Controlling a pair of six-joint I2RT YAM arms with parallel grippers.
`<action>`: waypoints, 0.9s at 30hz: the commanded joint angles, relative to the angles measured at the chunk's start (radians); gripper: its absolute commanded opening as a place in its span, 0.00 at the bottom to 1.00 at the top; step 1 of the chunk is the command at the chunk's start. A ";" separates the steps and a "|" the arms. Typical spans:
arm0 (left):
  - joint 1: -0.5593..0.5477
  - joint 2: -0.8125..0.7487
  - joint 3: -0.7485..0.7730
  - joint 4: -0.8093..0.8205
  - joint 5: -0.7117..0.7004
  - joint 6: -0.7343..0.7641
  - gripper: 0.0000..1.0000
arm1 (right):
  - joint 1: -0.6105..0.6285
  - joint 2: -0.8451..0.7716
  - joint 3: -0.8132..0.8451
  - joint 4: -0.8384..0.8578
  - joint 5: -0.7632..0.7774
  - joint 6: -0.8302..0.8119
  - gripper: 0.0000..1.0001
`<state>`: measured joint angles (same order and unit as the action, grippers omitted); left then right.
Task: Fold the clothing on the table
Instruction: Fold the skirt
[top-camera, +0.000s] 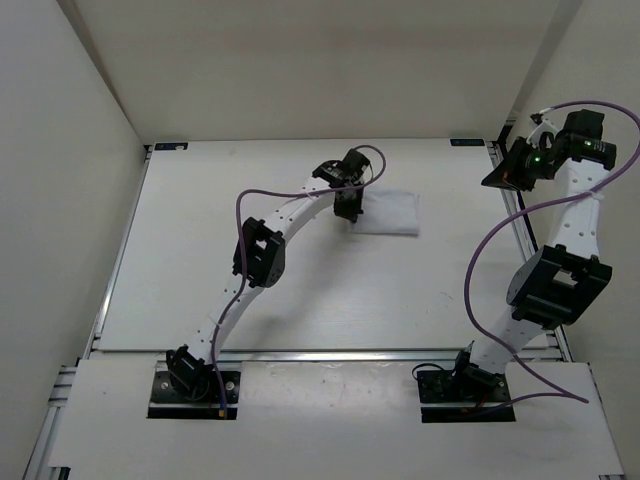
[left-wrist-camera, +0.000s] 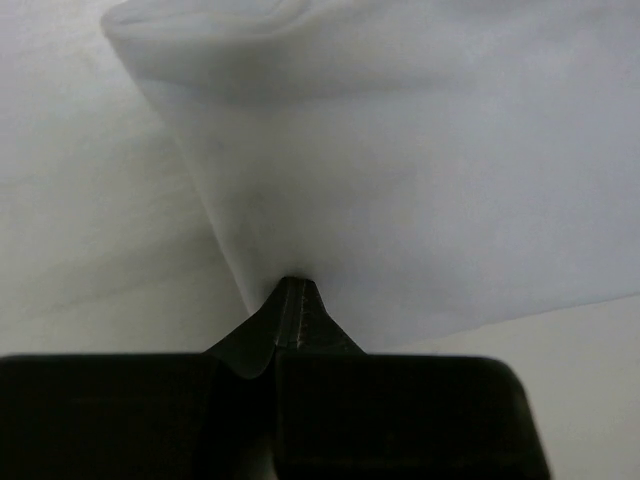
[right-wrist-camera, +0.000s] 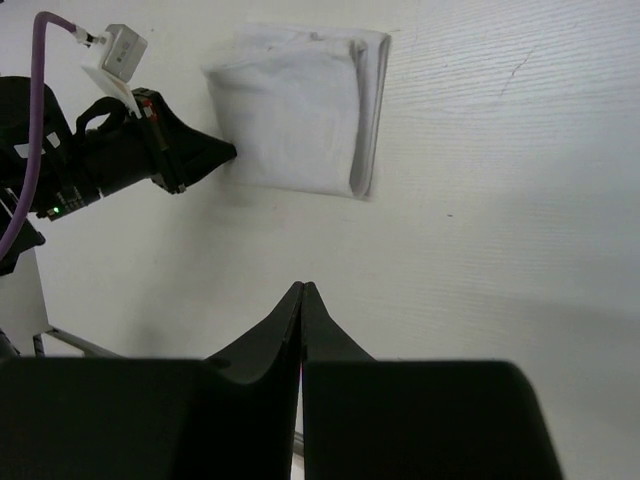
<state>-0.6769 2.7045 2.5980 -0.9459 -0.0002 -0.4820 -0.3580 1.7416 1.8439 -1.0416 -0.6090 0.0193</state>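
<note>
**Left gripper pinched on clothing edge, right gripper shut and empty**

Left gripper (left-wrist-camera: 297, 300): jaws closed tight, tips together, with the thin white fabric caught between them. In the left wrist view the clothing (left-wrist-camera: 420, 180) runs straight out of the tips and fans upward and to the right. A rounded fold edge shows at the top of that view. From the right wrist view the same gripper's black tip meets the left edge of the fabric, touching it.

Right gripper (right-wrist-camera: 302, 290): jaws fully closed, fingers pressed flat together, nothing between them. It is held up over the right side of the counter (top-camera: 200, 270), near the right rail and well apart from the clothing. Its camera looks across at the fabric and the left arm.

Clothing: lies on the far half of the counter, a little right of centre, roughly rectangular. In the right wrist view it shows stacked layers along one side, so it is already doubled over. Most of it lies flat on the counter. The left edge at the left gripper looks slightly lifted; how high, cannot tell.

The left arm reaches in an arc from its base at the near left up to the fabric. The right arm stands more upright by the right edge. A purple cable (top-camera: 480, 270) loops beside it.
</note>
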 joint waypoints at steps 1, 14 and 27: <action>0.008 -0.092 -0.027 -0.261 -0.037 0.051 0.00 | 0.020 -0.043 0.002 0.018 -0.032 0.018 0.00; 0.014 -0.544 -0.384 -0.206 -0.006 0.062 0.00 | 0.037 -0.083 -0.046 0.015 -0.041 0.021 0.00; 0.039 -1.029 -0.977 -0.073 -0.089 -0.032 0.99 | 0.317 -0.143 -0.175 0.011 0.238 -0.012 0.46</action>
<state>-0.6170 1.7073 1.6108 -1.0351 -0.0235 -0.4808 -0.0444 1.6180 1.6615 -1.0405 -0.4320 0.0166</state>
